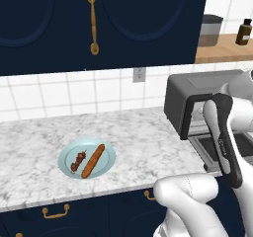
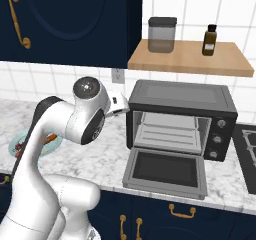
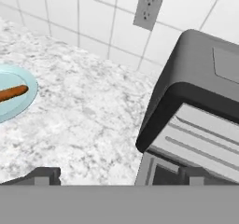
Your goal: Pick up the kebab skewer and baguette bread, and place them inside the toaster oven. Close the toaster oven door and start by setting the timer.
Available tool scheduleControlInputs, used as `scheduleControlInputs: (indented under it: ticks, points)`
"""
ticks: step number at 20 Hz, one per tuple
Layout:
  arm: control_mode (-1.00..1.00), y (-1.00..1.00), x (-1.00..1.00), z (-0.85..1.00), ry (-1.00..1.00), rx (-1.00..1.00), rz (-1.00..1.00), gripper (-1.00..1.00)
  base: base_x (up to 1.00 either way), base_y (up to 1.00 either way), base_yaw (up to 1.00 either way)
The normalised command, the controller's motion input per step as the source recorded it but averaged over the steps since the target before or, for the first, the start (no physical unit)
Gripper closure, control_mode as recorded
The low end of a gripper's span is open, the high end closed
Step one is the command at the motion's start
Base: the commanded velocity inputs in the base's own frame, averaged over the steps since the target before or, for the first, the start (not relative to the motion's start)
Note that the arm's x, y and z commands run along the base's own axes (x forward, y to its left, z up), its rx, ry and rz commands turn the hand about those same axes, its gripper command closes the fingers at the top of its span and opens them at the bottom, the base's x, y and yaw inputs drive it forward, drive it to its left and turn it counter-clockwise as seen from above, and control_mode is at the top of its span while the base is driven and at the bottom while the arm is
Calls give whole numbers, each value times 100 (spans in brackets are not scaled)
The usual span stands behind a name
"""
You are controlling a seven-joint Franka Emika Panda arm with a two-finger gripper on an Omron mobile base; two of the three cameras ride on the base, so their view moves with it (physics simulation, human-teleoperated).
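Where the plate [image 1: 109, 154] lies: slim orange-brown baguette bread [image 1: 93, 160] beside chunky kebab skewer [image 1: 78, 160].

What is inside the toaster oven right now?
The toaster oven stands with its door folded down; inside, a bare wire rack shows, with no food on it. The back corners of the cavity are in plain view and empty.

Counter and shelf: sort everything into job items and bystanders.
Job: kebab skewer, baguette bread, toaster oven, its door hanging open.
Bystanders: blue plate under the food, grey canister, brown bottle, wall outlet.
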Motion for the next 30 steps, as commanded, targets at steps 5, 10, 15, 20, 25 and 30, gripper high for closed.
scheduleControlInputs:
  ticks: [5,10,15,20,25,30]
  points:
    - [-100,-79,-1,-21,-4,-1,5,-100,0,0,0]
    - [-100,-84,14,-31,-1,0,0,-100,0,0,0]
    - [-100,-61,23,-39,-8,-2,0,-100,0,0,0]
    - [-100,-31,51,-51,-13,-3,0,-100,0,0,0]
    - [-100,-29,38,-12,-4,0,0,-100,0,0,0]
    - [-100,-50,9,0,0,0,4,-100,0,0,0]
